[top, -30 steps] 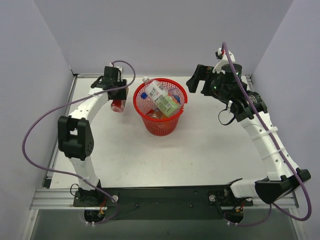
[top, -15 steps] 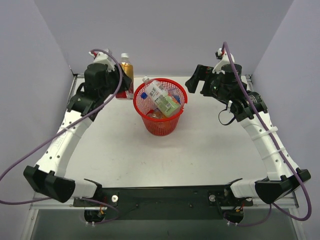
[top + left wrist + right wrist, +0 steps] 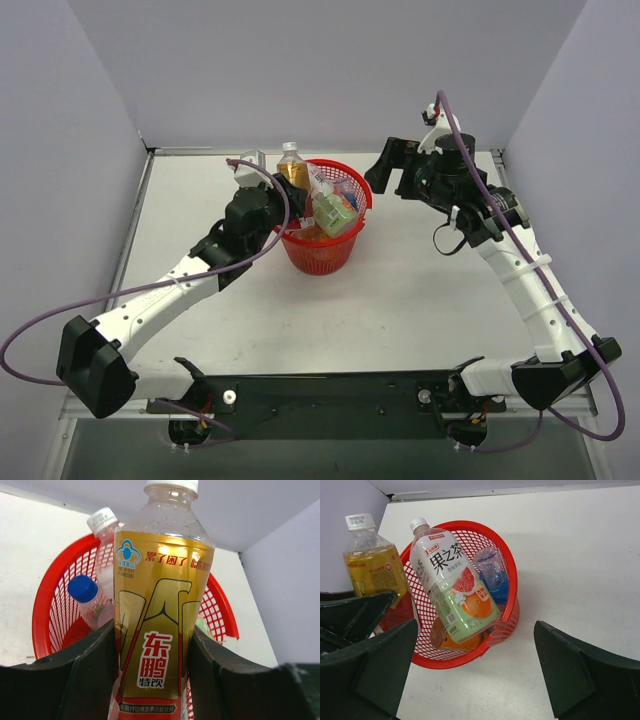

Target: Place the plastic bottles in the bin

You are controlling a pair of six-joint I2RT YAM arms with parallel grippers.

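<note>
Fingers (image 3: 90,670) of the left gripper (image 3: 152,632) clamp a gold-labelled bottle (image 3: 160,605), upright with its white cap on top, over the left rim of the red mesh bin (image 3: 320,250), which sits mid-desk toward the far edge. A pale green bottle (image 3: 455,590) and others lie inside. The right gripper (image 3: 392,170) hovers just right of the bin, spread wide, holding nothing.

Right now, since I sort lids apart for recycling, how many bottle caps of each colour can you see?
White: 2, on the gold-labelled bottle in the left gripper and the grapefruit-labelled bottle in the bin.
Blue: 1, the blue cap in the bin.
Total: 3 caps showing.
</note>
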